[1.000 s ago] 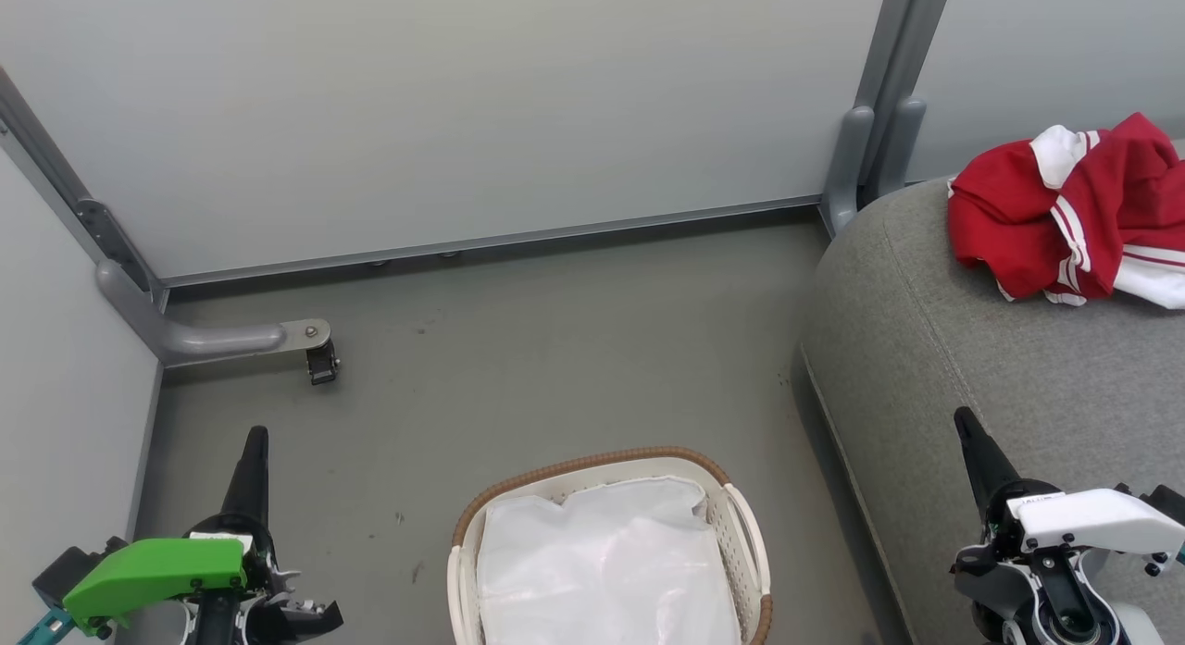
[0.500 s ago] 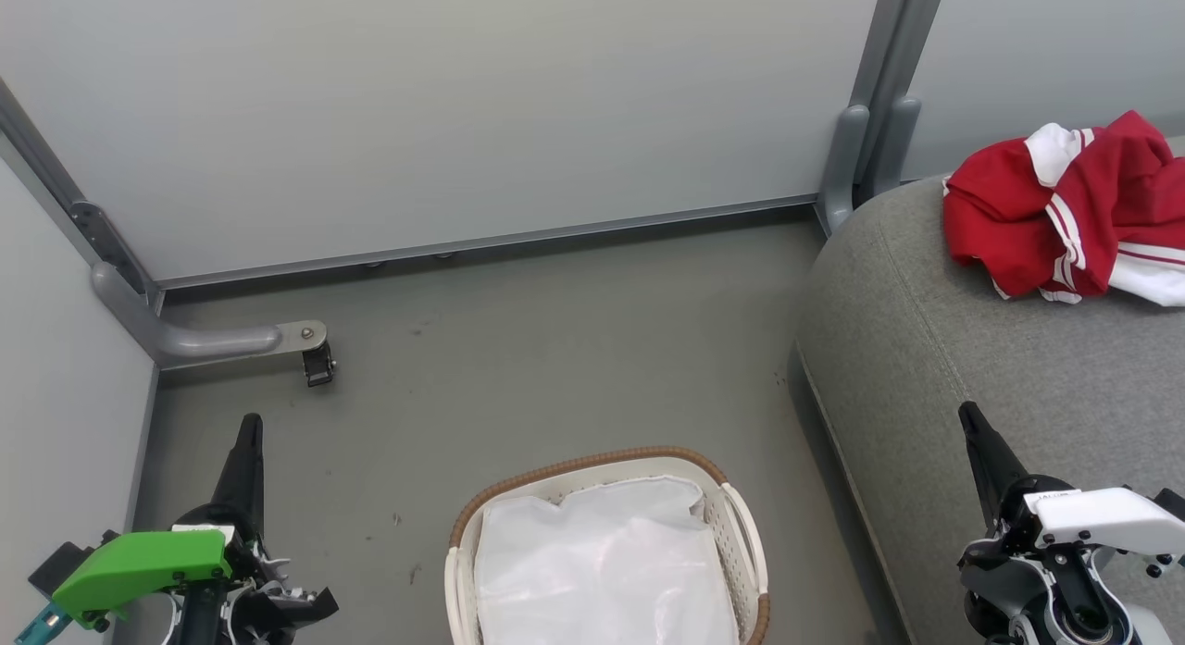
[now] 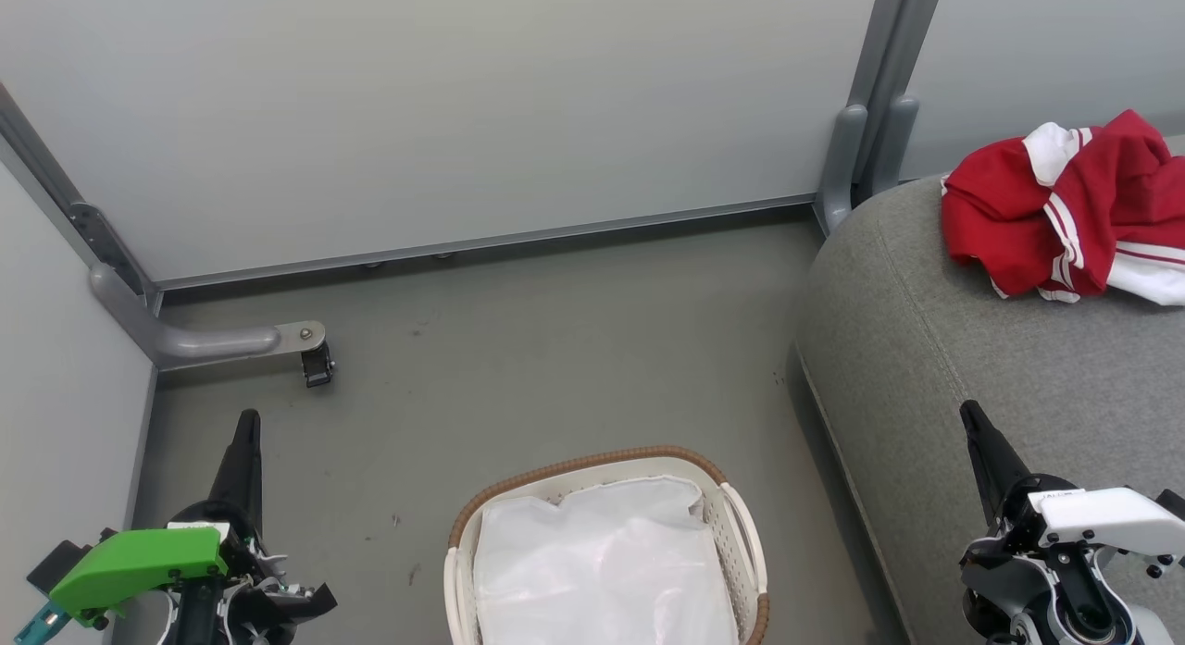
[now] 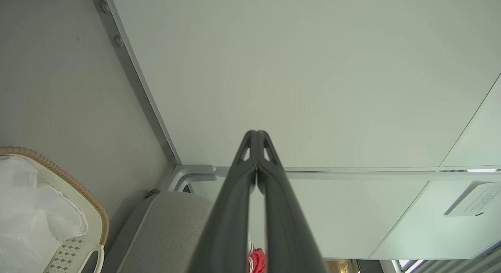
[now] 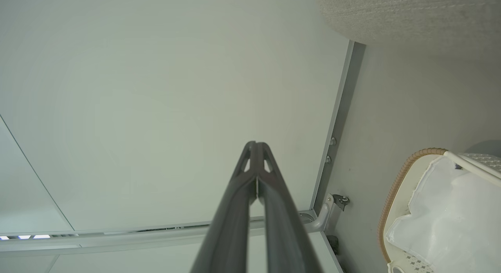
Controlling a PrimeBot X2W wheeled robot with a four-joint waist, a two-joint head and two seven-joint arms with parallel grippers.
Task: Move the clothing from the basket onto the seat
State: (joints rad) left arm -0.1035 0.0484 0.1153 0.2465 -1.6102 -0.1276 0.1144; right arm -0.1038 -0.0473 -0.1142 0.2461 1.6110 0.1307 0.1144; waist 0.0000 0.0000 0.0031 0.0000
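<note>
All clothing (image 3: 1055,210) is found heaped on the seat (image 3: 926,349) | only a white liner (image 3: 602,562) is seen in the basket (image 3: 592,459), so task is judged done | left tool (image 3: 247,415) and right tool (image 3: 967,407) are clenched, empty, parked low.

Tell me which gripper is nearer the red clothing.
Right. The right gripper hangs by the seat, short of the clothing; the left gripper is over the floor, on the basket's far side.
</note>
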